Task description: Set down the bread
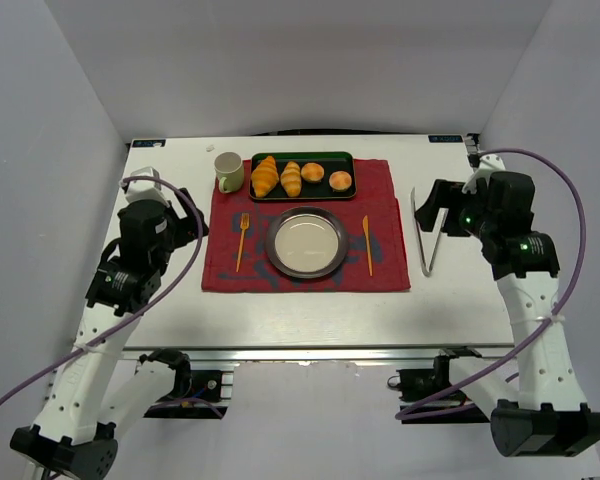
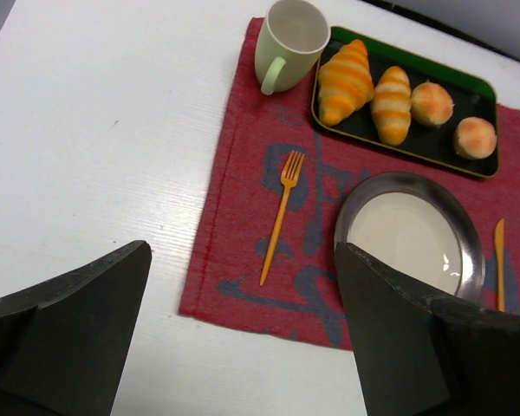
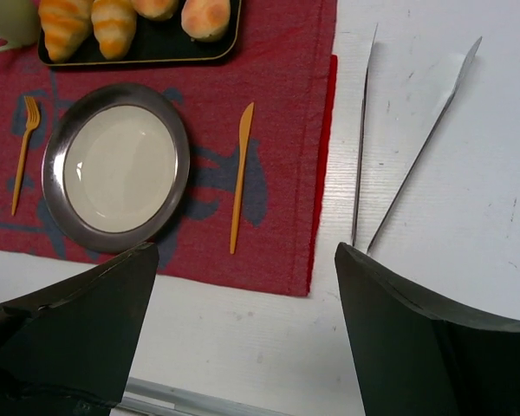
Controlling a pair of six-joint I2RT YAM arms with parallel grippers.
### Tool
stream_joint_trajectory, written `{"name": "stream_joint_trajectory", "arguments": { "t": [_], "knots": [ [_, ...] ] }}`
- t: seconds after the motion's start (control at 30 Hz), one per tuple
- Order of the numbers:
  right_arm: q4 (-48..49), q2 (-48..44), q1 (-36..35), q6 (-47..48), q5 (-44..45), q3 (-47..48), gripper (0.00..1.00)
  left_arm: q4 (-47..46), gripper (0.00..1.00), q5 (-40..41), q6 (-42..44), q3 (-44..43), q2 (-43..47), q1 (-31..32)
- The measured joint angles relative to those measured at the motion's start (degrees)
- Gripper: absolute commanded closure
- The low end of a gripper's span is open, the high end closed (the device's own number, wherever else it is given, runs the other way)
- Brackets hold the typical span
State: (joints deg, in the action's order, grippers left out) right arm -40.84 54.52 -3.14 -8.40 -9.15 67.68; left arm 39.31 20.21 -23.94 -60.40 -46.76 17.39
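Observation:
The bread [image 1: 291, 179] is the slim golden-orange ridged roll lying second from the left in the black tray [image 1: 322, 194] at the back of the red placemat. It also shows in the left wrist view [image 2: 392, 104] and the right wrist view [image 3: 113, 26]. A round metal plate [image 1: 306, 270] sits empty in front of the tray. My left gripper [image 1: 188, 227] is open and empty over the table left of the mat [image 2: 243, 338]. My right gripper [image 1: 432, 207] is open and empty right of the mat, near the tongs [image 3: 247, 338].
In the tray a larger croissant [image 1: 265, 176] lies left of the bread and two round buns [image 1: 312, 172] lie to its right. A pale green mug [image 1: 229, 171] stands left of the tray. An orange fork [image 1: 242, 241] and knife [image 1: 367, 245] flank the plate. Metal tongs [image 1: 427, 240] lie right of the mat.

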Motion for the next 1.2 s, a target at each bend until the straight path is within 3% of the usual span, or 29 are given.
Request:
{"name": "stream_joint_trajectory", "arguments": {
  "t": [0.17, 0.43, 0.47, 0.5, 0.53, 0.57, 0.6, 0.63, 0.67, 0.73, 1.2],
  "knots": [
    [2.5, 3.2, 0.0, 1.3, -2.0, 0.0, 0.11, 0.1, 0.02, 0.4, 1.7, -0.1, -2.9, 0.0],
    [6.0, 17.2, -0.1, -0.9, 0.5, -2.9, 0.11, -1.7, 0.02, 0.3, 3.8, 0.1, -8.0, 0.0],
    [6.1, 17.3, -0.1, -1.1, 1.7, -3.7, 0.18, -1.9, 0.02, 0.3, 4.0, 0.2, -8.3, 0.0],
    [6.0, 17.5, -0.1, -1.0, 2.7, -4.7, 0.87, -2.4, 0.02, 0.3, 4.2, 0.4, -8.5, 0.0],
    [5.8, 17.7, 0.0, -0.7, 3.8, -4.8, 1.00, -2.7, 0.02, 0.3, 4.4, 0.9, -8.6, 0.0],
    [6.1, 18.1, -0.1, -1.0, 5.1, -4.8, 1.00, -3.1, 0.02, 0.3, 4.5, 1.4, -8.6, 0.0],
    [6.4, 18.4, -0.1, -1.2, 6.1, -4.8, 0.60, -3.6, 0.02, 0.3, 4.5, 2.0, -8.6, 0.0],
    [6.9, 18.8, 0.0, -1.6, 7.2, -4.9, 0.40, -4.0, 0.02, 0.2, 4.6, 2.6, -8.6, 0.0],
    [7.6, 19.1, -0.1, -1.3, 8.1, -5.1, 0.37, -4.4, 0.02, 0.1, 4.6, 3.2, -8.5, 0.0],
    [8.6, 20.4, 0.0, -1.0, 9.4, -5.6, 0.12, -4.7, 0.02, 0.0, 4.6, 4.3, -8.5, 0.0],
    [16.2, 34.1, -0.1, -0.2, 18.1, -9.1, 0.11, -7.1, 0.02, -1.6, 4.5, 6.1, -9.5, 0.0]
  ]
}}
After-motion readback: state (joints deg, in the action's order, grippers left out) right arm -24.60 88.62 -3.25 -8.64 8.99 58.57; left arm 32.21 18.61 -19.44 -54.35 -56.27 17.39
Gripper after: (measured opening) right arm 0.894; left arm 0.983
